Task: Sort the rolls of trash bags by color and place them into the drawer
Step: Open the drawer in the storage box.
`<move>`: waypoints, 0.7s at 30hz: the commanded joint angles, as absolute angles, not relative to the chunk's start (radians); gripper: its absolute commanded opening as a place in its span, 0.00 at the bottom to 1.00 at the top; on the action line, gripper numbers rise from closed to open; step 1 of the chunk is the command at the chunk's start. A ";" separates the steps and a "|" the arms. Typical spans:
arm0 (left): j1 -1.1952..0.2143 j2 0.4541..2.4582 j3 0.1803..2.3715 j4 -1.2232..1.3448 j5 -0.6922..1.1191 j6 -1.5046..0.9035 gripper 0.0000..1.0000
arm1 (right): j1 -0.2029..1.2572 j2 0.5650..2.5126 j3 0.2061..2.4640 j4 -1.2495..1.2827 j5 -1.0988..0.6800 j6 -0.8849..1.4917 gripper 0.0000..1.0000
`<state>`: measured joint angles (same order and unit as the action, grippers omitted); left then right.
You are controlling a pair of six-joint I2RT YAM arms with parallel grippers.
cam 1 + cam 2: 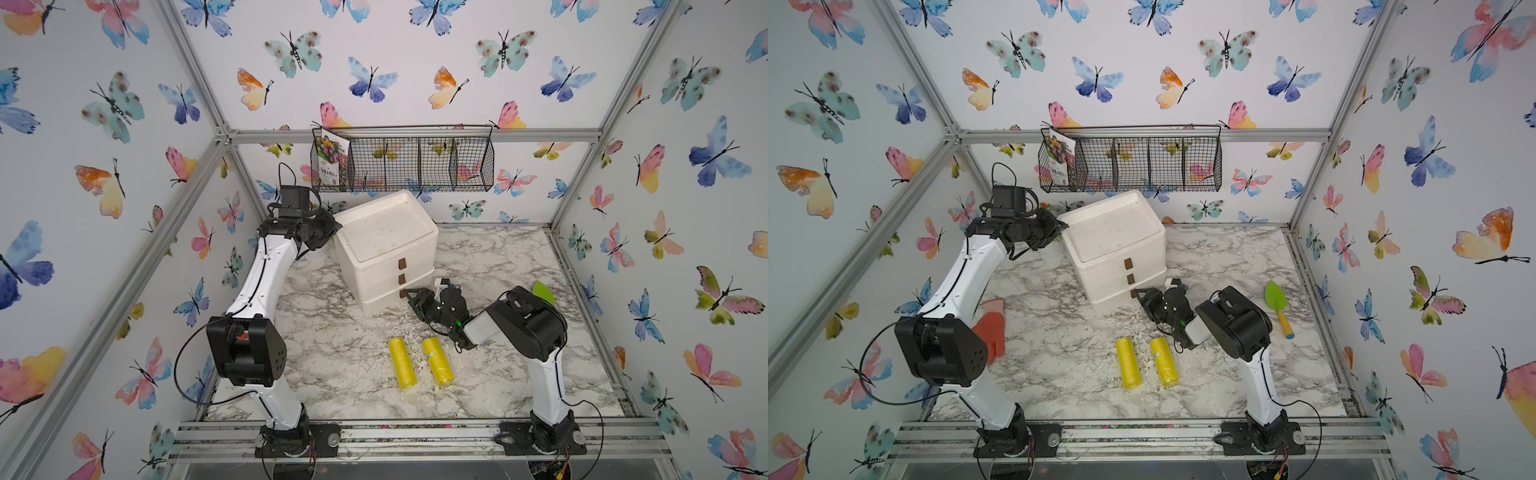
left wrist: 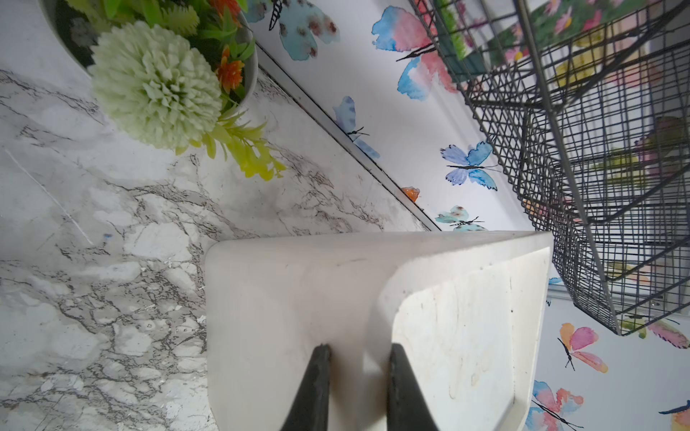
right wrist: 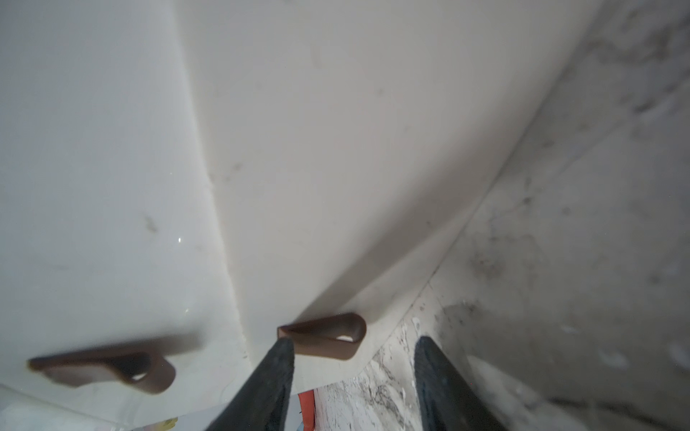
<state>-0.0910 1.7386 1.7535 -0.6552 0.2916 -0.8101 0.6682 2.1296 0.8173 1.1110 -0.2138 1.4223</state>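
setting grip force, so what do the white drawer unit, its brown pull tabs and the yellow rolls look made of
White drawer unit: matte, scuffed moulded plastic, possibly foam.
Pull tabs: brown folded strap loops, leather-like, maybe synthetic.
Yellow rolls: thin glossy plastic film, wrinkled with highlights.

Two yellow rolls of trash bags lie flat, low in the centre of both top views. The left roll [image 1: 402, 363] and the right roll [image 1: 437, 360] are wrinkled, glossy cylinders, side by side and nearly parallel with a narrow gap between them. Their long axes run up and down the frame with a slight lean. Above them, at mid-frame, stands a white drawer unit [image 1: 386, 249], turned at an angle. Of its three stacked drawers, the bottom one looks slightly open; each has a small brown pull tab [image 1: 402, 263].
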 commanded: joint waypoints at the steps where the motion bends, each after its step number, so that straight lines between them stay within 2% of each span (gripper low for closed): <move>1: -0.115 1.767 1.717 -0.662 0.396 -0.852 0.05 | 0.664 2.162 0.839 1.193 -0.214 1.441 0.54; 21: -0.115 1.766 1.712 -0.660 0.399 -0.854 0.05 | 0.673 2.213 0.883 1.274 -0.191 1.442 0.48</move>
<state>-0.0910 1.7374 1.7531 -0.6552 0.2920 -0.8120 0.6693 2.1941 0.8467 1.2419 -0.2111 1.4399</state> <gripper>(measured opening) 0.186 0.479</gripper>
